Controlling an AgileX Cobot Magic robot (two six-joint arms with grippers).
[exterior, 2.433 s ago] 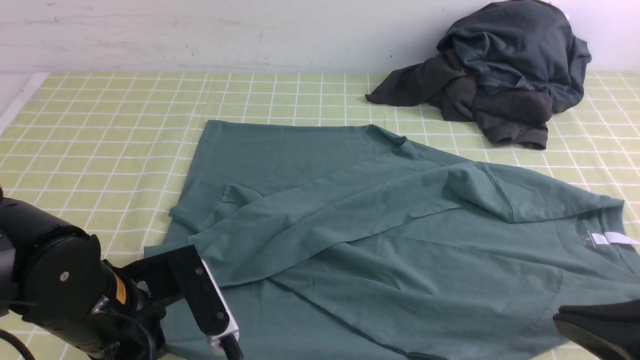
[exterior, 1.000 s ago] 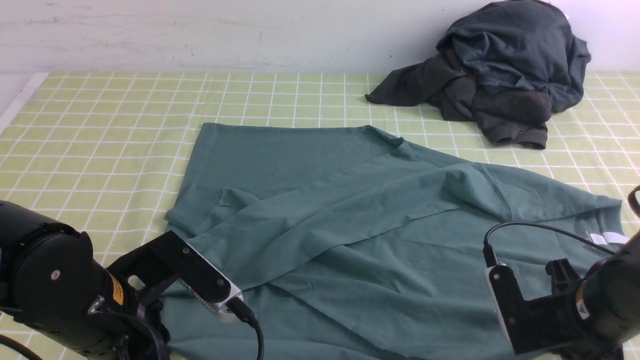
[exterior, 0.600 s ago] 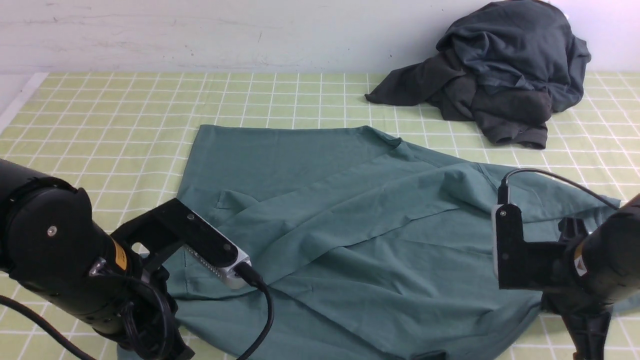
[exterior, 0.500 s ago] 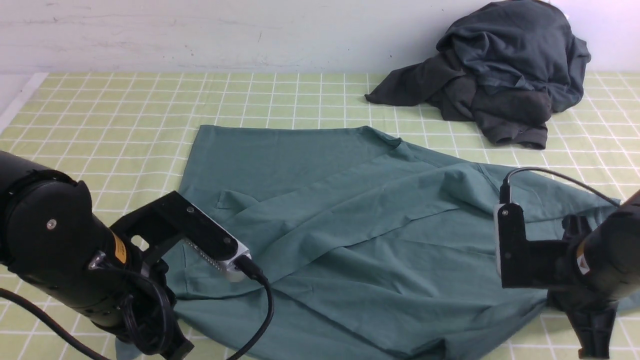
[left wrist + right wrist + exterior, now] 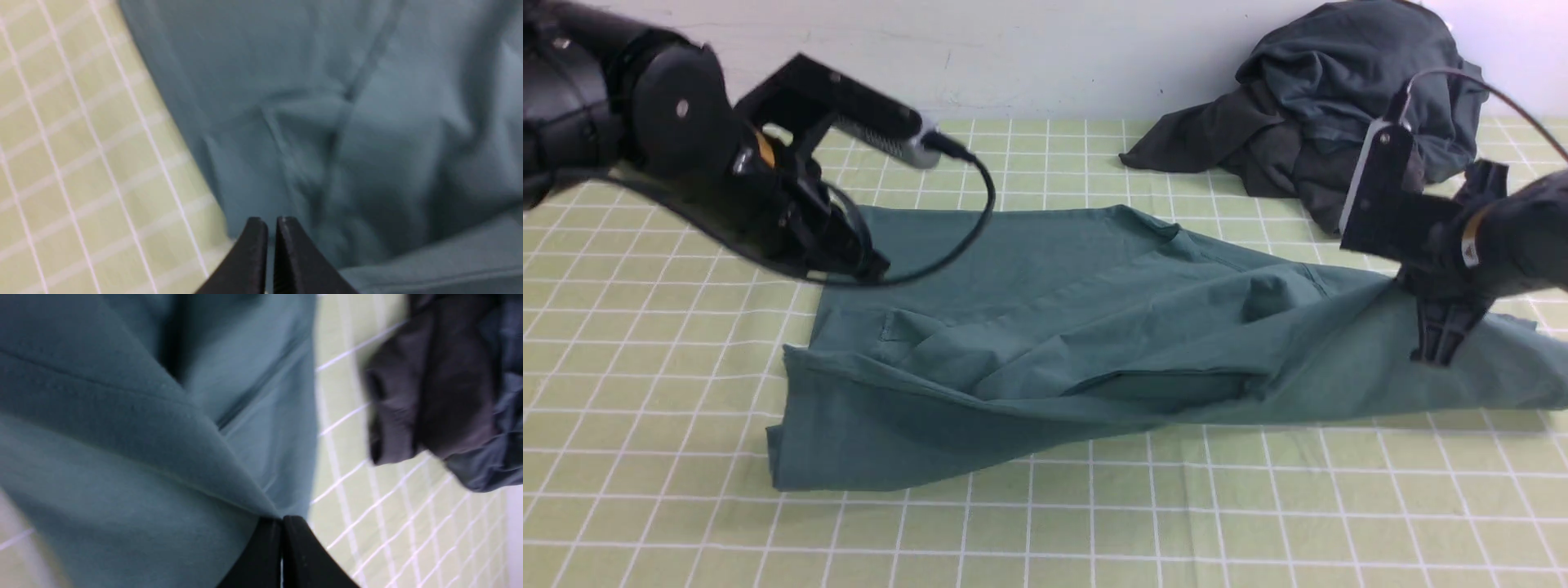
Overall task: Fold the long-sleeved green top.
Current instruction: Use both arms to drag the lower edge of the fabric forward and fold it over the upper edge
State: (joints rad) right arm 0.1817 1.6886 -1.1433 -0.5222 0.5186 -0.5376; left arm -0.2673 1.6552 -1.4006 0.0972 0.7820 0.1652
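Observation:
The green long-sleeved top (image 5: 1094, 327) lies across the middle of the checked tablecloth, doubled over on itself with a fold along its near side. My left gripper (image 5: 870, 269) is over the top's far left edge; in the left wrist view the left gripper (image 5: 271, 220) has its jaws pressed almost together at the edge of the top (image 5: 327, 102). My right gripper (image 5: 1433, 355) is at the top's right end, raised a little. In the right wrist view the right gripper (image 5: 282, 518) is shut on a pinched ridge of the top (image 5: 102, 457). Logo, label and collar are hidden.
A heap of dark charcoal-grey garments (image 5: 1339, 106) lies at the back right against the wall, close behind my right arm, and shows in the right wrist view (image 5: 441, 396). The green-and-white checked tablecloth (image 5: 1094, 523) covers the table.
Both arms have swung from the near edge up and toward the far side, carrying the top's near part with them. The top is now doubled over and lies farther from me.

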